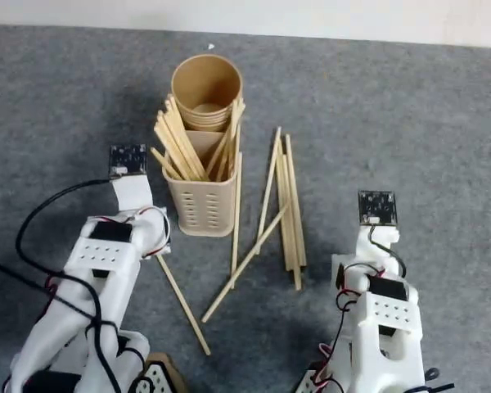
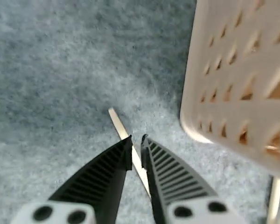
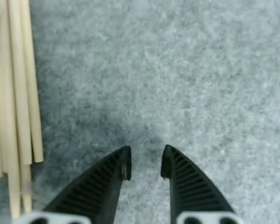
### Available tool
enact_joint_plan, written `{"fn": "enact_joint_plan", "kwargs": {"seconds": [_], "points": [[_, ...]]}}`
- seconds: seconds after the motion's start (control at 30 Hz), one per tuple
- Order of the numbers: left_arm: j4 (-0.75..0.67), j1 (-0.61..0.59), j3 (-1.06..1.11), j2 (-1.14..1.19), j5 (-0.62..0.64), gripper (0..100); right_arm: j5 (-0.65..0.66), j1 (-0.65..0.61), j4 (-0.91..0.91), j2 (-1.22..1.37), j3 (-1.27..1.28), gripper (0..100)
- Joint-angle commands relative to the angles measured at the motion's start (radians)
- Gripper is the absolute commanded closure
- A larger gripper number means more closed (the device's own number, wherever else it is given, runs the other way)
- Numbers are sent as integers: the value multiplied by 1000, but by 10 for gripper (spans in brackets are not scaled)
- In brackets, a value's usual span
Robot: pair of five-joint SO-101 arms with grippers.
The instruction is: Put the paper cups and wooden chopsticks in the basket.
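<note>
Nearest, the black left gripper [image 2: 136, 141] is closed to a narrow slit above a single pale wooden chopstick [image 2: 117, 122] lying on the grey carpeted table [image 3: 200, 70]. The black right gripper [image 3: 145, 163] hangs partly open and empty over bare carpet, just beside a bundle of loose wooden chopsticks [image 1: 288, 205]. Farther off stands a beige perforated plastic basket [image 1: 200, 213] holding more chopsticks [image 1: 180, 143] and, at its far side, a stack of brown paper cups [image 1: 206, 86].

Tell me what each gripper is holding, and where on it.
The left gripper holds nothing, its jaws nearly shut above a wooden chopstick close to one end. The right gripper holds nothing, its jaws open.
</note>
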Motion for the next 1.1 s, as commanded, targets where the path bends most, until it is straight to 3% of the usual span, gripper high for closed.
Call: {"fn": "enact_joint_plan", "kwargs": {"seconds": [0.0, 0.13, 0.4, 0.63, 0.93, 1.07], "points": [[-14, 16, -36, 96, 8, 895, 8, 4, -15, -16, -2, 875], [9, 13, -134, 248, 12, 800, 8, 4, -15, -16, -2, 875], [48, 1, -165, 277, 12, 829, 8, 4, -15, -16, -2, 875], [106, -125, -168, 277, 6, 829, 8, 4, -15, -16, -2, 875], [100, -142, -163, 278, -87, 830, 8, 4, -15, -16, -2, 875], [100, -142, -165, 280, -137, 956, 8, 4, -15, -16, -2, 875]]}}
